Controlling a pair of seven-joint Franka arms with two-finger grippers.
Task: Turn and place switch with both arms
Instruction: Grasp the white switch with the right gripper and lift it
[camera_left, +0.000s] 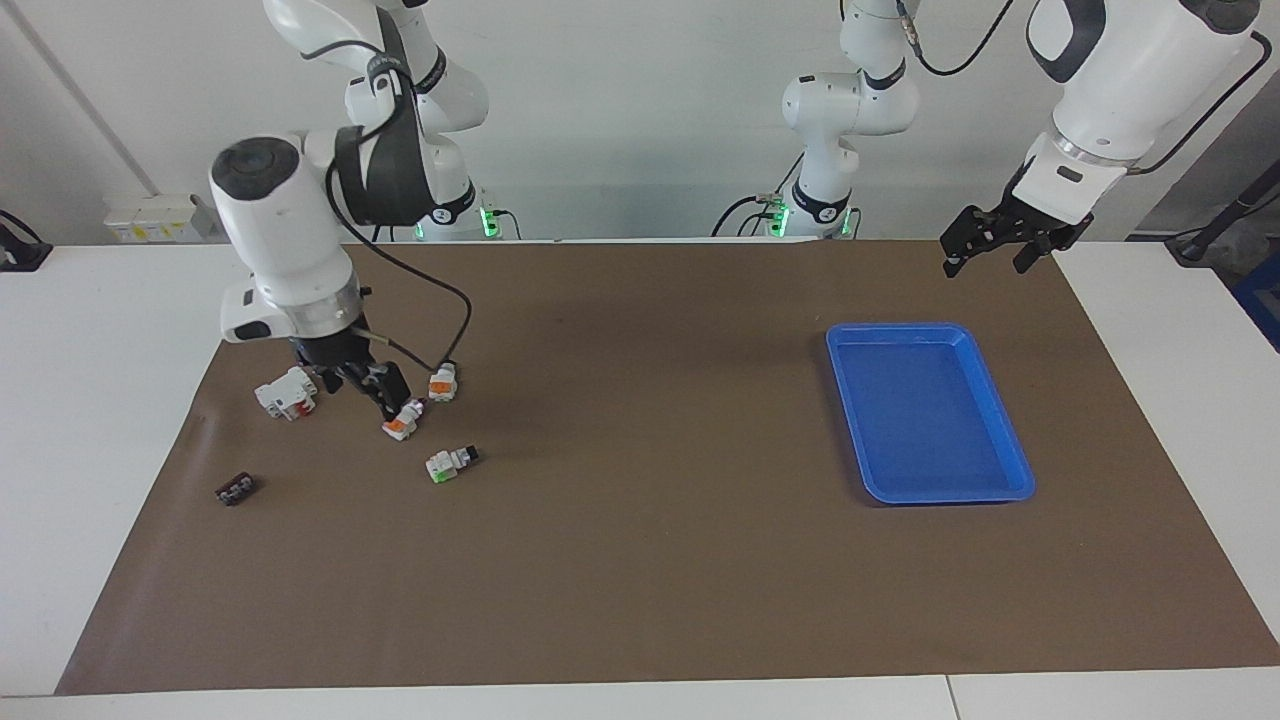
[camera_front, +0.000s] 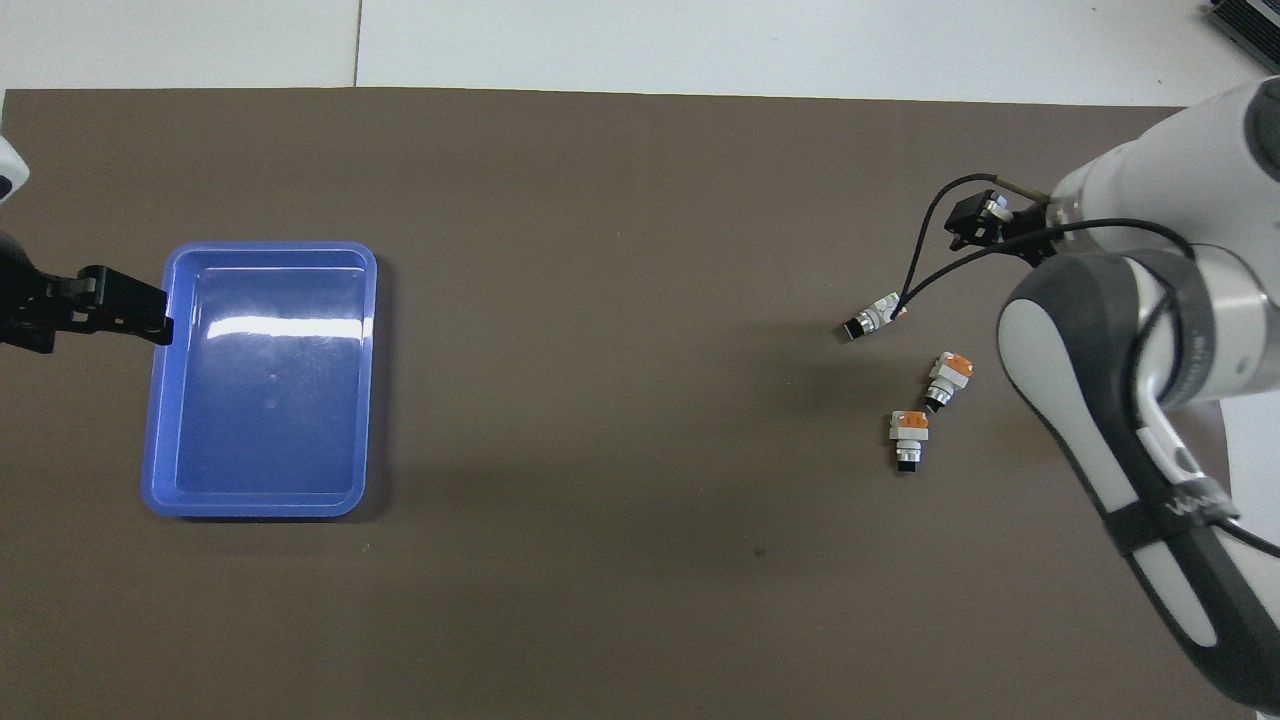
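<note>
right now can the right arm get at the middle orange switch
Probably yes. The right pincer hangs open just beside that switch, nothing between them; the other orange switch lies close to it.

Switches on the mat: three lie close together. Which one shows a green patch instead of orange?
The switch lying farthest from the robots, apart from the other two. Its white body shows green; the two nearer switches both show orange.
</note>
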